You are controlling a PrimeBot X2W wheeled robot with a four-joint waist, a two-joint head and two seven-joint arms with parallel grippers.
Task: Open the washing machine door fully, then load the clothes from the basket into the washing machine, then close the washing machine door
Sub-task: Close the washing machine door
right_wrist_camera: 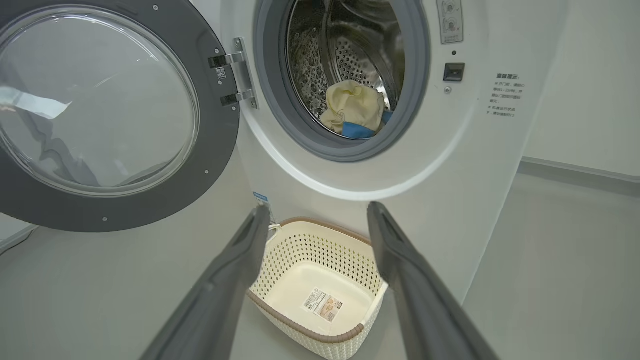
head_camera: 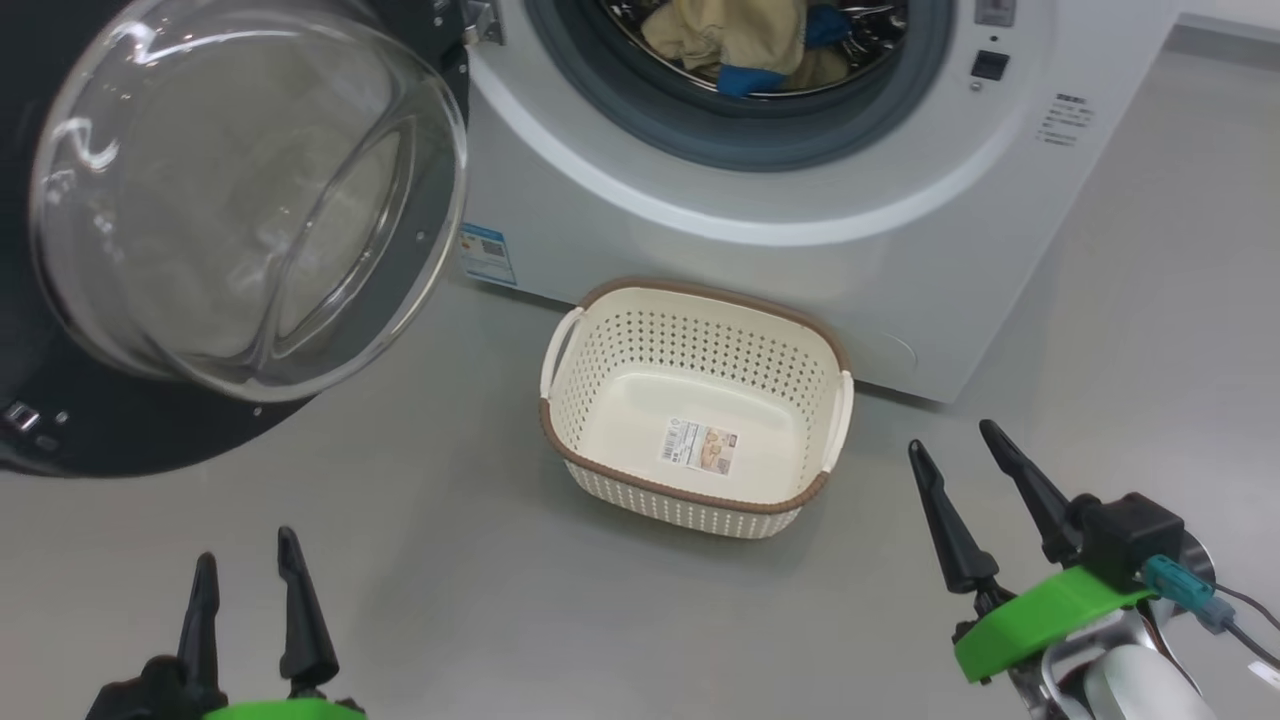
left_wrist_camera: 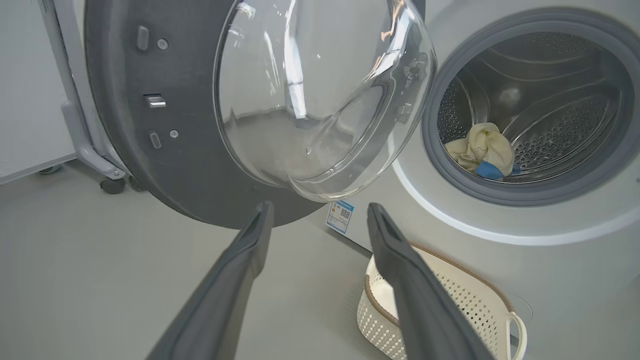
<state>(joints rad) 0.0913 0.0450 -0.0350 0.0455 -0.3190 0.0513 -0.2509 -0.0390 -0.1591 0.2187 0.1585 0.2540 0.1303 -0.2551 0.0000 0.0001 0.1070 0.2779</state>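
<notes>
The left gripper (head_camera: pixel 246 543) and right gripper (head_camera: pixel 950 433) hover over the floor (head_camera: pixel 450 580), jaws spread wide, holding nothing. Beyond them the basket (head_camera: pixel 700 292) sits empty just before the washing machine (head_camera: pixel 800 250); the washing machine door (head_camera: pixel 250 200) stands open and the clothes (head_camera: pixel 735 40) lie in the drum (right_wrist_camera: pixel 350 50)

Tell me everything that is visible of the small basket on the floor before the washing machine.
The basket is small, rectangular, of cream plastic as it looks, with perforated sides, a brown woven-look rim, two white side handles and a label sticker on its inner bottom. It stands upright and empty on the grey floor, close before the washing machine. Whether they touch I cannot tell.
</notes>
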